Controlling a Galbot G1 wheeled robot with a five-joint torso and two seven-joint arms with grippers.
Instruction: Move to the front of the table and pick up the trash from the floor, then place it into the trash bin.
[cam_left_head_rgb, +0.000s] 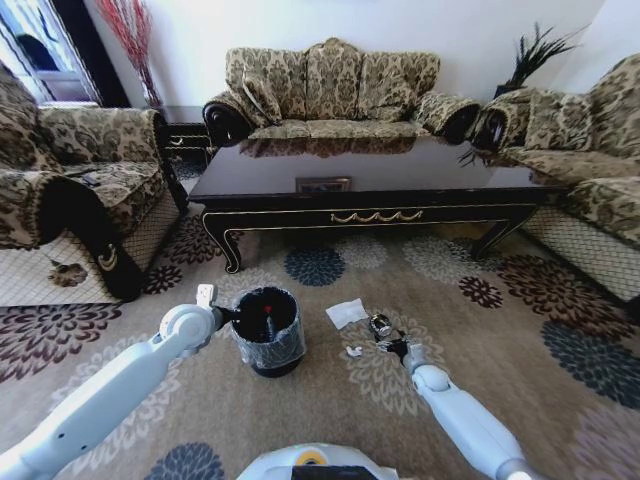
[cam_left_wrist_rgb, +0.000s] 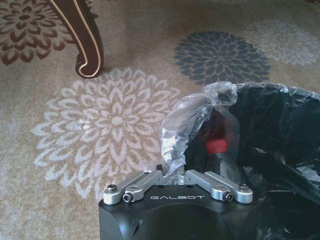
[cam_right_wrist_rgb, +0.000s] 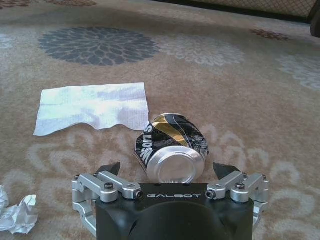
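Right tool (cam_right_wrist_rgb: 167, 172) sits low on the carpet, spread wide around a crushed can (cam_right_wrist_rgb: 171, 148) beside the white paper (cam_right_wrist_rgb: 94, 107). Left tool (cam_left_wrist_rgb: 177, 172) pinches the bin (cam_left_head_rgb: 267, 330) liner, before the coffee table (cam_left_head_rgb: 370, 185).

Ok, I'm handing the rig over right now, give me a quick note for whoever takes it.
Left gripper: shut on the trash bin's plastic liner at the rim, steadying the trash bin.
Right gripper: open, low over the carpet, fingers either side of the crushed can, not yet closed.
Done: robot stands before the table; a red piece is in the bin.
Left: can, white paper sheet beside it, crumpled white scrap.
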